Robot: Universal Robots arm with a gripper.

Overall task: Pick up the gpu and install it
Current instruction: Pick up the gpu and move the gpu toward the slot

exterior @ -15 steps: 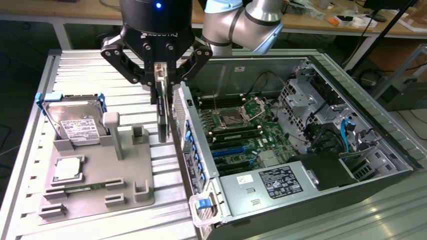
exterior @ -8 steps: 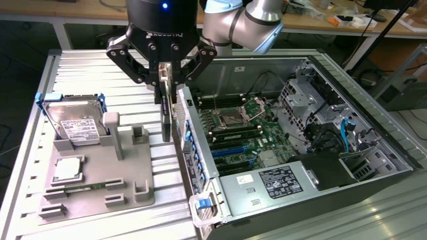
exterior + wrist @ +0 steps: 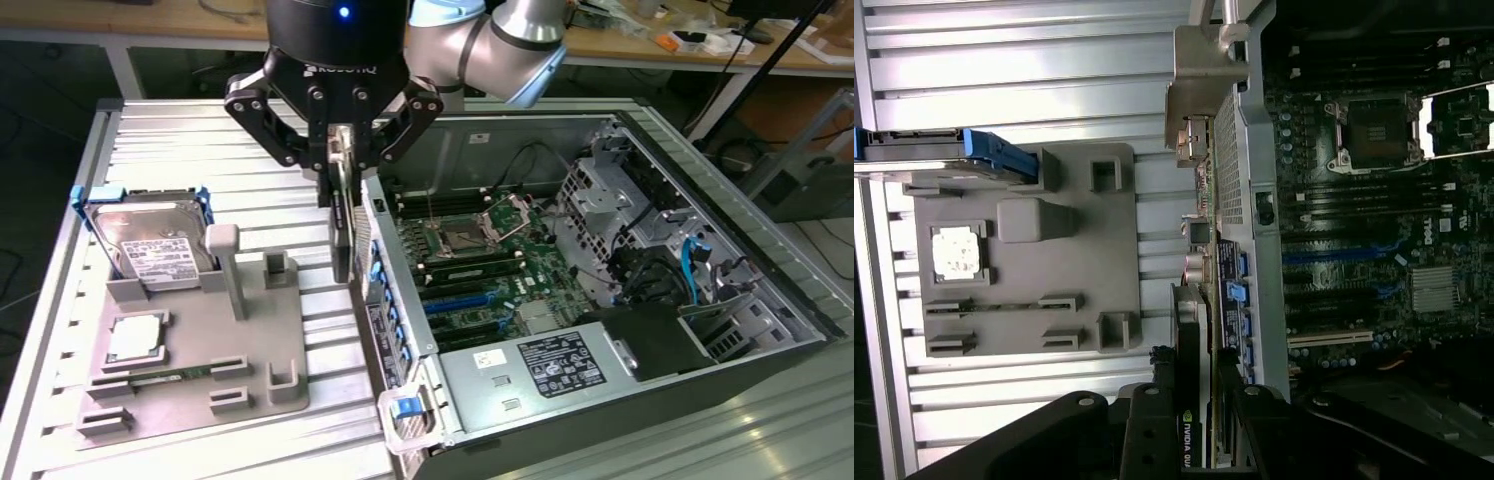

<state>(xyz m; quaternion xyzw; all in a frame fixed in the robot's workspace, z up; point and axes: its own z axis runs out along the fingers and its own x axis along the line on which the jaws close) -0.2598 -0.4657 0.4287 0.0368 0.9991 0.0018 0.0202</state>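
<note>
The gpu [image 3: 343,235] hangs edge-on and upright, with my gripper [image 3: 339,175] shut on its top edge. It is lifted off the table, over the gap between the grey parts holder [image 3: 254,350] and the open computer case [image 3: 561,400], close to the case's rear wall. In the wrist view the gpu [image 3: 1199,235] runs as a thin strip from my gripper [image 3: 1197,385] out to its silver end bracket [image 3: 1204,70]. The motherboard [image 3: 487,255] with its expansion slots [image 3: 1334,255] lies just beside the card inside the case.
The grey holder carries a silver hard drive [image 3: 154,245] in a blue frame, a processor chip [image 3: 134,335] and a narrow memory stick [image 3: 160,375]. Drive cages and cables [image 3: 641,240] crowd the case's far side. A ribbed metal table [image 3: 174,130] lies below.
</note>
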